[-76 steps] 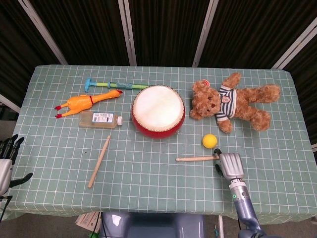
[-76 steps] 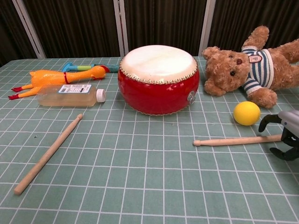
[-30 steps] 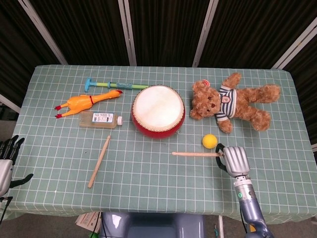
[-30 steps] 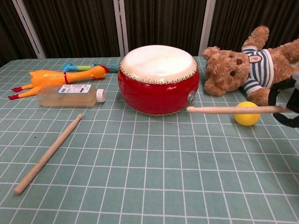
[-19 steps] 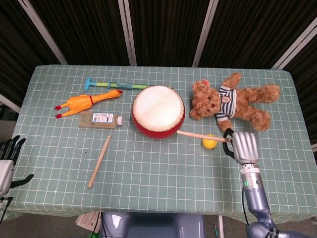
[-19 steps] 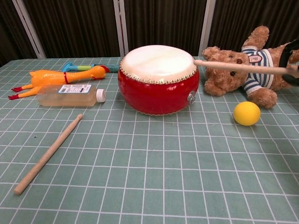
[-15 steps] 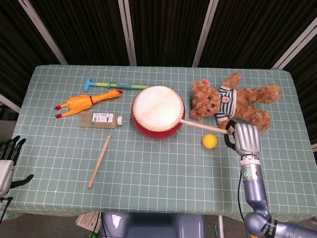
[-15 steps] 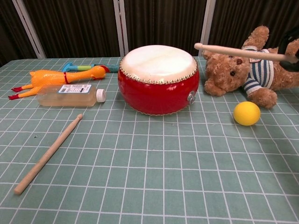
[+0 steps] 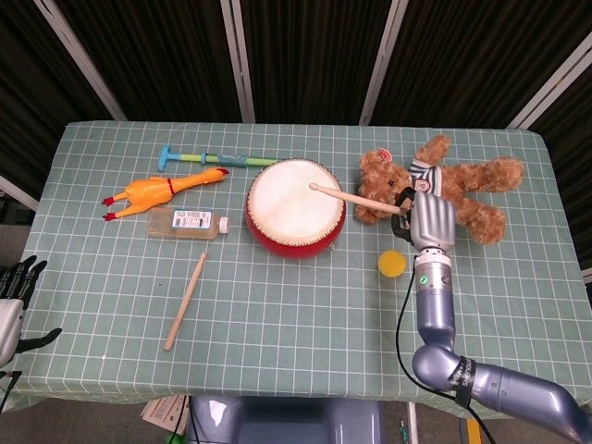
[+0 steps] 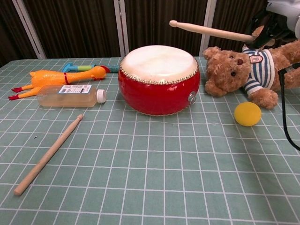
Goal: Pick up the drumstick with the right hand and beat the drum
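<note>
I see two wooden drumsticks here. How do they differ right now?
The drumstick in the right robot hand is the held drumstick: it is up in the air, nearly level, its tip over the red drum. The spare drumstick lies flat on the green tablecloth, left of the drum, untouched and pointing diagonally toward the clear bottle. Both are plain light wood sticks of similar shape.
</note>
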`<state>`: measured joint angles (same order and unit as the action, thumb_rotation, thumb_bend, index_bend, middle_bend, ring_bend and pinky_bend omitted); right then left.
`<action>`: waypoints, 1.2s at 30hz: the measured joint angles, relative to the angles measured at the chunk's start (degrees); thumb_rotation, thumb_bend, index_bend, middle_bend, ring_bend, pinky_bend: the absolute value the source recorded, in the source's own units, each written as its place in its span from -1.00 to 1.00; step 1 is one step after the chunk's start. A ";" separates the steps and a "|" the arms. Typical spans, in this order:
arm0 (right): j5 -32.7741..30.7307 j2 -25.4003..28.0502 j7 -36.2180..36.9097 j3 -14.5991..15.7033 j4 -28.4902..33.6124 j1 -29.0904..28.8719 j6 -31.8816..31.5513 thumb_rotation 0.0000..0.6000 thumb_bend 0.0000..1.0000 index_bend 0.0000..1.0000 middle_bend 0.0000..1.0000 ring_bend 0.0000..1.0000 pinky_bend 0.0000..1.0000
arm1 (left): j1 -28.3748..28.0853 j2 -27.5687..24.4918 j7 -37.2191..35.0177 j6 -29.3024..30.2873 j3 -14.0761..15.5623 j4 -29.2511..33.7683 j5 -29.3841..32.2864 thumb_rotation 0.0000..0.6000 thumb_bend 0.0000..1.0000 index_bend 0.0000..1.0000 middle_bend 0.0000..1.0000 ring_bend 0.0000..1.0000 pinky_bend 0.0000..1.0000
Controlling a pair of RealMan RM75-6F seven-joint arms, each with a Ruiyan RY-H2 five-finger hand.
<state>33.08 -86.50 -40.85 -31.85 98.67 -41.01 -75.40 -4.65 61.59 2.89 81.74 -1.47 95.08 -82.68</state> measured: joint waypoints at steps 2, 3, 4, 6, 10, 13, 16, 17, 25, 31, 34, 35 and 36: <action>-0.14 -0.92 0.52 -0.03 -1.23 -0.74 -0.46 1.00 0.09 0.85 1.00 1.00 0.88 | -0.04 -0.18 -0.09 -0.26 0.01 0.19 0.19 1.00 -0.99 -1.00 -1.00 -1.00 -0.95; -0.23 -1.34 1.00 -0.17 -1.83 -1.02 -0.77 1.00 0.09 0.85 1.00 1.00 0.88 | -0.07 -0.24 -0.11 -0.38 0.03 0.28 0.23 1.00 -0.99 -1.00 -1.00 -1.00 -0.95; -0.26 -1.52 1.29 -0.29 -2.09 -1.14 -0.91 1.00 0.09 0.85 1.00 1.00 0.88 | -0.10 -0.31 -0.14 -0.51 0.06 0.37 0.28 1.00 -0.99 -1.00 -1.00 -1.00 -0.95; -0.39 -2.11 2.66 -0.98 -2.71 -1.49 -1.41 1.00 0.10 0.85 1.00 1.00 0.88 | -0.15 -0.43 -0.14 -0.59 0.08 0.47 0.28 1.00 -0.99 -1.00 -1.00 -1.00 -0.95; -1.31 -3.30 6.88 -3.57 -3.40 -1.80 -2.37 1.00 0.12 0.85 1.00 1.00 0.88 | -0.15 -0.39 -0.05 -0.40 0.08 0.45 0.11 1.00 -0.99 -1.00 -1.00 -1.00 -0.95; -3.03 -4.45 10.30 -6.52 -4.22 -2.22 -3.37 1.00 0.12 0.85 1.00 1.00 0.88 | -0.17 -0.39 -0.08 -0.55 0.08 0.54 0.28 1.00 -0.99 -1.00 -1.00 -1.00 -0.95; -3.58 -5.22 10.68 -6.87 -5.71 -2.98 -3.86 1.00 0.11 0.85 1.00 1.00 0.88 | -0.20 -0.47 -0.21 -0.68 0.08 0.69 0.37 1.00 -0.99 -1.00 -1.00 -1.00 -0.95; -3.28 -5.59 10.50 -6.30 -6.52 -3.34 -3.96 1.00 0.11 0.84 1.00 1.00 0.88 | -0.22 -0.49 -0.25 -0.72 0.08 0.73 0.39 1.00 -0.99 -1.00 -1.00 -1.00 -0.95; 4.45 -9.27 6.96 3.40 -15.95 -5.71 -3.98 1.00 0.12 0.85 1.00 1.00 0.88 | -0.26 -0.60 -0.52 -0.91 0.04 1.00 0.67 1.00 -0.99 -1.00 -1.00 -1.00 -0.95; 16.71 -13.78 -2.15 19.01 -30.23 -7.40 -2.58 1.00 0.12 0.85 1.00 1.00 0.88 | -0.22 -0.72 -0.76 -1.00 0.14 1.14 0.71 1.00 -0.99 -1.00 -1.00 -1.00 -0.95; 19.83 -16.03 -4.46 22.72 -35.34 -7.73 -2.27 1.00 0.12 0.85 1.00 1.00 0.88 | -0.16 -0.81 -0.95 -0.91 0.17 1.14 0.64 1.00 -0.99 -1.00 -1.00 -1.00 -0.95; 19.99 -16.52 -4.24 22.60 -35.90 -7.81 -2.32 1.00 0.12 0.85 1.00 1.00 0.88 | -0.15 -0.81 -0.98 -0.93 0.20 1.13 0.63 1.00 -0.99 -1.00 -1.00 -1.00 -0.95; 19.93 -16.83 -3.79 21.92 -35.90 -7.85 -2.42 1.00 0.12 0.85 1.00 1.00 0.88 | -0.14 -0.81 -0.99 -0.93 0.21 1.14 0.65 1.00 -0.99 -1.00 -1.00 -1.00 -0.95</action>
<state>53.01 -103.33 -44.64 -9.93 62.77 -48.86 -77.82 -4.79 60.78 1.90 80.81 -1.26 96.22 -82.03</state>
